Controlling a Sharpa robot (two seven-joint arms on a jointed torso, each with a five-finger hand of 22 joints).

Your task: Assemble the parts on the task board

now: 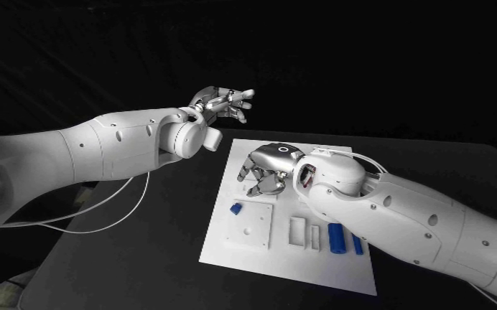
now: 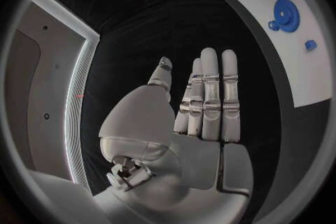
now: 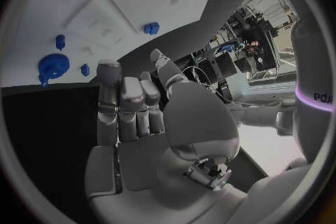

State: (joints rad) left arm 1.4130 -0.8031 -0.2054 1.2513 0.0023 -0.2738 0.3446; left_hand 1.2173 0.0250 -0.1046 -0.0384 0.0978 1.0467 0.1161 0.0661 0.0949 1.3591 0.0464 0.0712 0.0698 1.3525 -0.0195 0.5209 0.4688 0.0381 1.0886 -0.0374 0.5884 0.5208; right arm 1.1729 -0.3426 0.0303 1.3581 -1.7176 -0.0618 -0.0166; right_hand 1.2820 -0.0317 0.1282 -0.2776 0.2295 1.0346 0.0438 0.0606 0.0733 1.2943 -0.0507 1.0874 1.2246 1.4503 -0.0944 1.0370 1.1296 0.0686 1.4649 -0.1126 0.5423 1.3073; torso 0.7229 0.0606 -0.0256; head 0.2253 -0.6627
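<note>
R hand [image 1: 266,170], fingers apart & holding nothing, hovers over the task board [image 1: 248,252] far end, so it's nearer the parts. Blue gear [image 3: 52,64] lies just off its fingertips [image 3: 108,70]. Blue cylinder [image 1: 335,237] sits nearer the robot, long axis across the board's short side. L hand [image 1: 220,105] spread flat, empty, off the board above the tabletop [image 1: 135,267].

black table [image 1: 124,252], white task board [image 1: 259,256] on it

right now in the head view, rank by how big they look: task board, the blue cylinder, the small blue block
1. task board
2. blue cylinder
3. small blue block

The board is far the largest; the cylinder looks clearly longer than the block.
</note>
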